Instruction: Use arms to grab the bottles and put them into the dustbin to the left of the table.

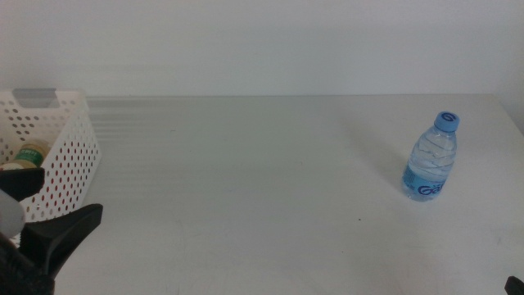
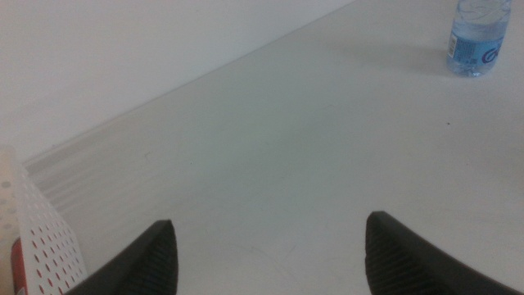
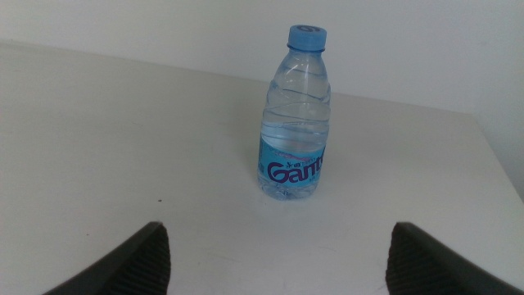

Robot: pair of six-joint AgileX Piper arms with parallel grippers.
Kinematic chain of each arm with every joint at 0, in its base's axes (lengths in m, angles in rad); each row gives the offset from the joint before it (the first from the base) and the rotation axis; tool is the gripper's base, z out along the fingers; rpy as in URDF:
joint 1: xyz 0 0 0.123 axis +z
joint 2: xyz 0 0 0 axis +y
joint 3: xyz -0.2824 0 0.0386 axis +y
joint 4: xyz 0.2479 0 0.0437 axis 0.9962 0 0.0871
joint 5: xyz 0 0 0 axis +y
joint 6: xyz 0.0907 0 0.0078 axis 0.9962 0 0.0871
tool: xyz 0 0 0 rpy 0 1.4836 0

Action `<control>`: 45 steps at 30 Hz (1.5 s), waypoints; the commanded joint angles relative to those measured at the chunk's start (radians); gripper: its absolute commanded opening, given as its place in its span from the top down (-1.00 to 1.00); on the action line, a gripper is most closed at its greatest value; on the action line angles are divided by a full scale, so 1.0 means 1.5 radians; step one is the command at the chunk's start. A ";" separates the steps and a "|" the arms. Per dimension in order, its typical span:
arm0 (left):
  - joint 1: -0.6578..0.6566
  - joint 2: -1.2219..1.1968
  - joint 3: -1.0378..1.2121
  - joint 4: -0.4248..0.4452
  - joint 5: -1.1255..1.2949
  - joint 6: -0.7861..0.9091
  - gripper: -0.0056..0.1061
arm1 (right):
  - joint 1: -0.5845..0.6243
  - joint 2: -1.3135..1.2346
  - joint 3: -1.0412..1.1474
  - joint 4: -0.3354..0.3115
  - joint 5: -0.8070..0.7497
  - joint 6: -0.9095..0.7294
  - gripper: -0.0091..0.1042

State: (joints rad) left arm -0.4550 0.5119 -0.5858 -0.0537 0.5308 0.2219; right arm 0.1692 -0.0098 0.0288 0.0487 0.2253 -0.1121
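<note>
A clear water bottle [image 1: 430, 159] with a blue cap stands upright at the right of the white table [image 1: 262, 180]. In the right wrist view the bottle [image 3: 296, 123] is ahead of my right gripper [image 3: 278, 266], which is open and empty, a short way off. The white perforated dustbin [image 1: 59, 152] stands at the left edge. It holds a yellow tea bottle [image 1: 30, 154], and something red [image 2: 18, 266] shows through its holes. My left gripper [image 1: 70, 194] hangs open and empty beside the dustbin's near wall.
The tabletop's back edge meets a plain white wall. Its right edge runs just beyond the water bottle. In the middle view only a dark tip [image 1: 517, 283] of the right gripper shows, at the bottom right corner.
</note>
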 commanded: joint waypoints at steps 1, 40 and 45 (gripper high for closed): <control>-0.005 0.003 -0.019 -0.002 -0.049 -0.011 -0.36 | -0.003 -0.013 -0.010 -0.009 -0.045 -0.005 -0.39; -0.005 0.003 -0.019 -0.001 -0.049 -0.011 -0.36 | -0.003 0.709 -0.091 0.114 -0.656 0.006 -0.39; -0.005 0.003 -0.019 -0.001 -0.049 -0.011 -0.36 | -0.003 0.815 -0.091 0.144 -0.781 0.098 -0.39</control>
State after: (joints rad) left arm -0.4550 0.5119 -0.5858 -0.0537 0.5308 0.2219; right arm 0.1692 1.1858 -0.0869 0.2652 -0.8067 -0.0114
